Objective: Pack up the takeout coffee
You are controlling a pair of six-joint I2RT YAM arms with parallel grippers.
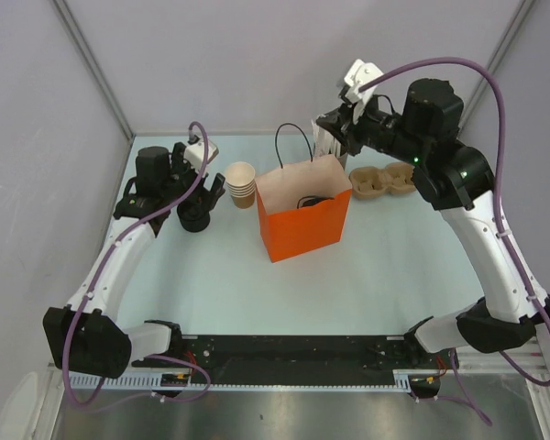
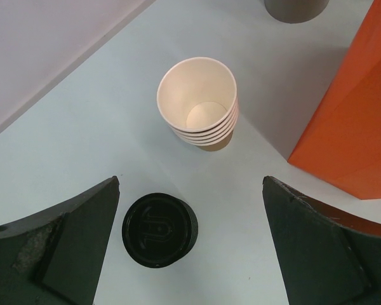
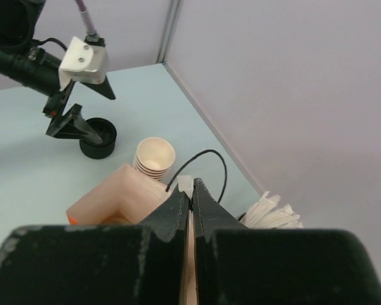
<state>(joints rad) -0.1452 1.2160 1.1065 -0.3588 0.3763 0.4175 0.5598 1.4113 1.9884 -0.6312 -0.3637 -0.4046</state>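
Bag (image 1: 302, 225) on bench (image 1: 211, 293), contents unclear. R gripper (image 3: 190, 190) jaws shut above its rim; L gripper (image 2: 192, 184) jaws wide over lids (image 2: 159, 229).

I see the bag (image 1: 302, 225) at the middle of the counter (image 1: 376, 284). The cup stack (image 1: 242, 183) stands just left of its far corner, the lid stack (image 1: 194, 218) farther left, the carrier tray (image 1: 382, 181) right.

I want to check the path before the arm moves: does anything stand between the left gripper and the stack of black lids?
Nothing visible does. The left gripper is open, and the lids lie below its fingers. The cups and the orange bag stand farther off.
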